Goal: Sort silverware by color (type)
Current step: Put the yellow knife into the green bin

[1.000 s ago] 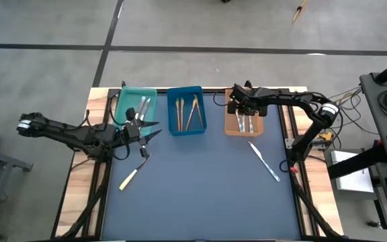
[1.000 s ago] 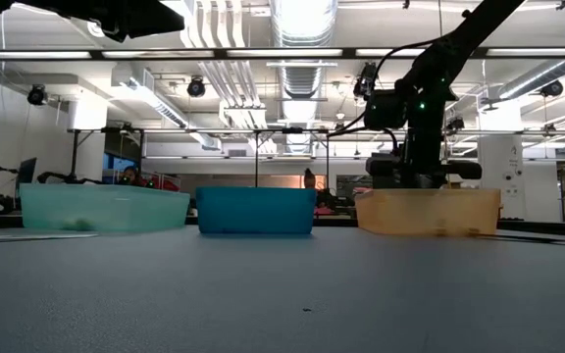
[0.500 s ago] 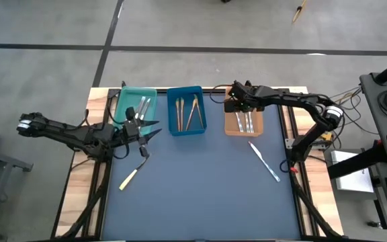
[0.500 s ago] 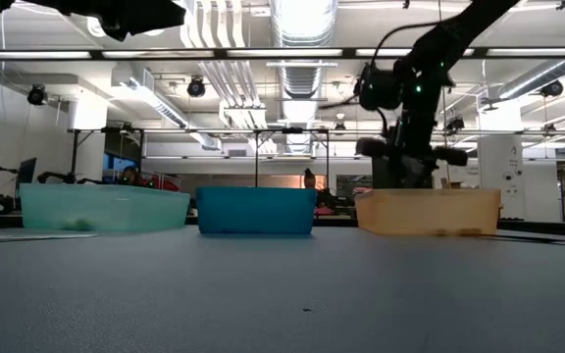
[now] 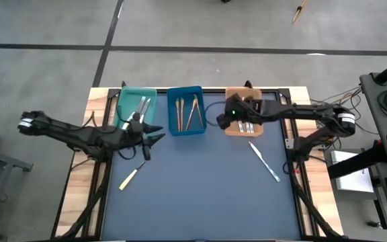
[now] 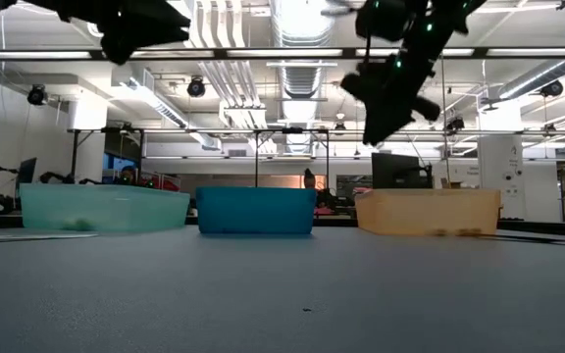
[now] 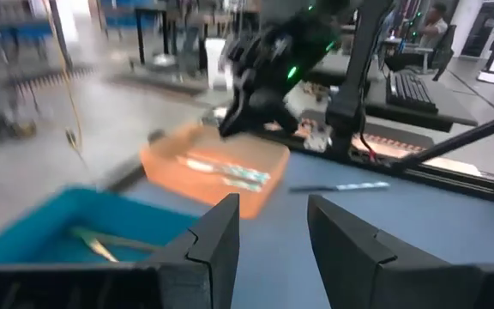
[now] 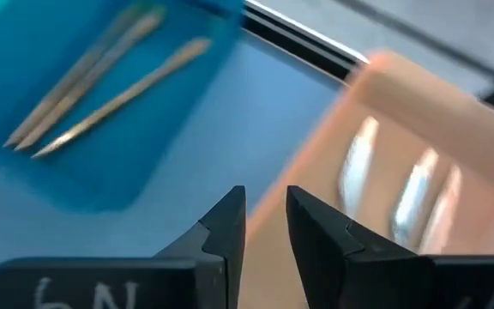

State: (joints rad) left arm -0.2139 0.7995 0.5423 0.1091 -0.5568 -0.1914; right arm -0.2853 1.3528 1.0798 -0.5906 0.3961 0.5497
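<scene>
The knife [image 5: 265,161] on the mat looked light, stiff, slippery — best pinched mid-handle; right gripper [image 5: 224,119] was narrowly parted, empty.

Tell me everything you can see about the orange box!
The orange tray is a see-through, plastic-looking rectangle with low walls. It sits flat at the far edge of the table, rightmost of three trays, next to the blue tray. Inside lie a few silver pieces with pale handles, side by side along its length. The right gripper hangs above its near left corner, not touching it, with nothing between its fingers.
</scene>
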